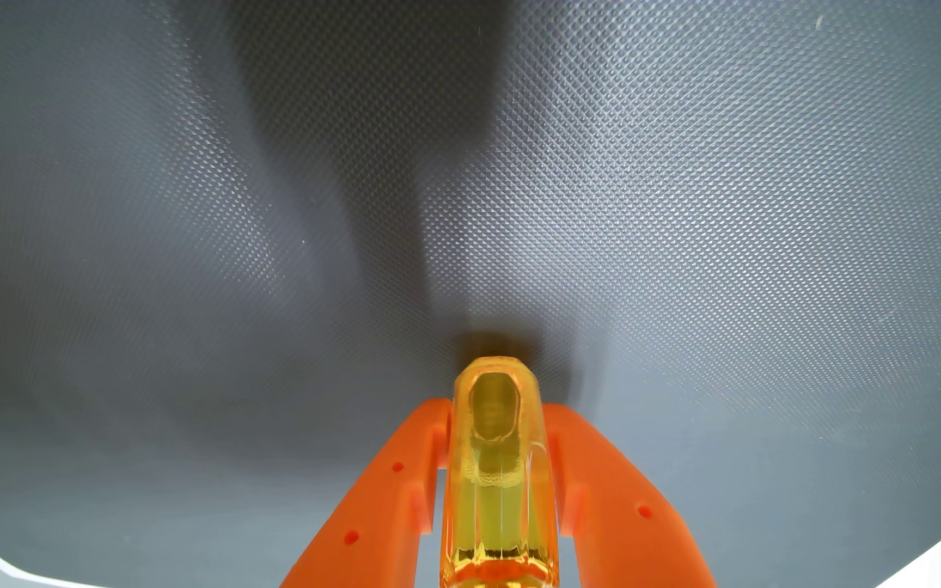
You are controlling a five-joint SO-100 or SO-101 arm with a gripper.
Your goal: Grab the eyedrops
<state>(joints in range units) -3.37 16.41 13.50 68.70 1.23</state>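
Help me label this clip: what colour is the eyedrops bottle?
Translucent yellow-amber, seen best in the wrist view, where the eyedrops bottle sits between the orange jaws.

The orange gripper (495, 435) enters the wrist view from the bottom edge. Its two fingers (400, 480) converge upward, clamped on the eyedrops (493, 480) from both sides.

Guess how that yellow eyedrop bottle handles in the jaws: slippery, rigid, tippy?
The eyedrop bottle looks like glossy, hard translucent plastic, so probably rigid but slippery. Orange jaws press its narrow sides, so it may twist. It looks small, likely light. The textured grey mat should limit sliding.
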